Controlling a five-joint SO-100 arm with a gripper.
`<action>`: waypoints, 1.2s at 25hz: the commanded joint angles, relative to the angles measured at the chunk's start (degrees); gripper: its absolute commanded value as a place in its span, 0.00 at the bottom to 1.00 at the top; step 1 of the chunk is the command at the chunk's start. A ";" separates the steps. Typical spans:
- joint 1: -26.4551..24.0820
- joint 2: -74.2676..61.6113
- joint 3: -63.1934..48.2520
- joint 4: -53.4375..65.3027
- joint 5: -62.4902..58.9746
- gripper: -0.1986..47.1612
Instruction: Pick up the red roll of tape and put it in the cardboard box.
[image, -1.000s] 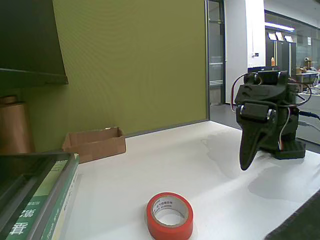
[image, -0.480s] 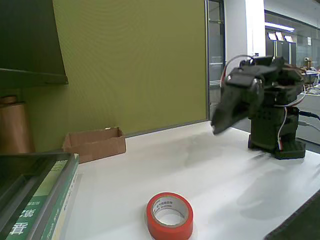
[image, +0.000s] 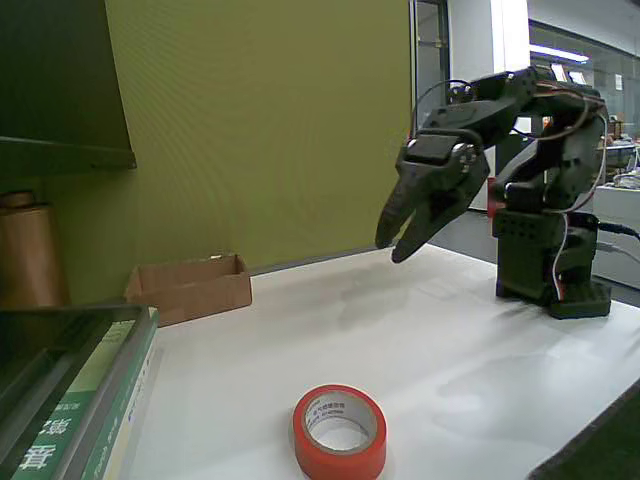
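The red roll of tape (image: 339, 431) lies flat on the white table near the front edge in the fixed view, its pale core with small print facing up. The cardboard box (image: 189, 287) stands against the green wall at the back left, low-walled and open on top. My black gripper (image: 393, 245) hangs in the air well above the table, up and to the right of the tape. Its two fingers point down-left with a small gap between the tips, and nothing is held.
A tall brown cylinder (image: 28, 254) stands at the far left behind stacked books (image: 70, 400). A dark shelf (image: 60, 85) overhangs the upper left. The arm's base (image: 556, 275) sits at the table's right side. A dark object (image: 600, 445) fills the bottom right corner.
The arm has unfolded from a tucked pose by its base and swung the gripper up and leftward over the table. The fingers have parted slightly. Tape and box have not moved.
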 joint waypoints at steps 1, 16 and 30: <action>0.70 -5.19 -4.92 2.99 0.18 0.35; -4.31 -34.89 -24.79 14.59 -1.05 0.35; -6.77 -53.26 -44.65 12.22 -6.06 0.55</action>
